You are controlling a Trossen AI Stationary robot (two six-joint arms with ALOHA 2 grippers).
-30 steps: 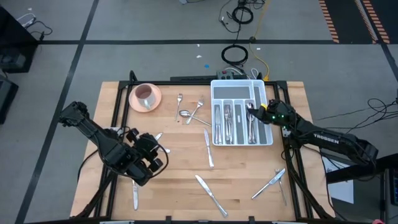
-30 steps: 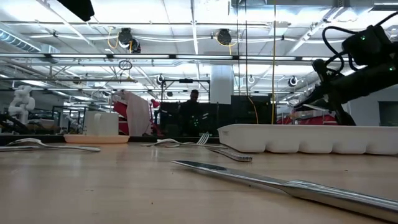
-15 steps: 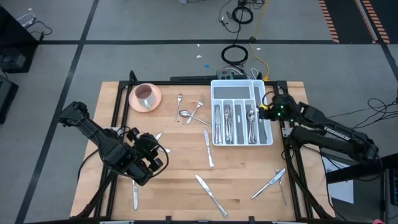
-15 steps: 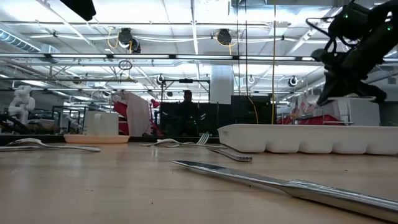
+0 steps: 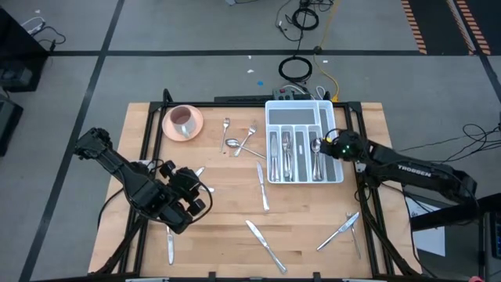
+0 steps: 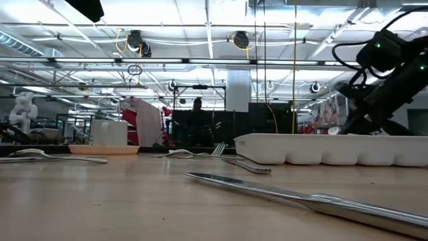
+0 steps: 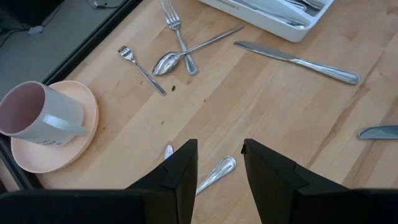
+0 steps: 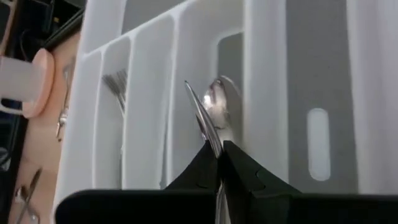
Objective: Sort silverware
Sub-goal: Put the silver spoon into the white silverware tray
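Note:
Shiny silverware lies flat about the wooden table: knives (image 5: 261, 186) (image 5: 265, 245), a pair (image 5: 342, 229) near the right edge, a fork (image 5: 169, 245), forks and a spoon (image 5: 239, 139). More pieces (image 5: 286, 153) lie in the white tray (image 5: 304, 110). My right gripper (image 5: 327, 146) hangs over the tray's right side, shut on a spoon (image 8: 217, 102). In the low view it (image 6: 358, 120) dips behind the tray wall. My left gripper (image 7: 217, 168) is open over the table's left part, its fingers on either side of a utensil handle (image 7: 216, 173) below. My right gripper pinches the spoon's handle (image 8: 217, 146) between its two fingertips, the fingers lying along the handle. The bowl (image 8: 219, 99) sticks out ahead of the fingers over a long tray compartment. Whether the bowl touches the tray I cannot tell.
A cup on a pink plate (image 5: 183, 121) stands at the table's far left. The tray's raised walls (image 6: 321, 148) bound the compartments. Cables (image 5: 296, 69) lie on the floor beyond the far edge. Bare wood shows in the table's middle (image 5: 227, 196).
My right gripper swung up and toward the table's right edge, away from the tray's middle, then came back down over the tray's right compartments. The left arm kept still.

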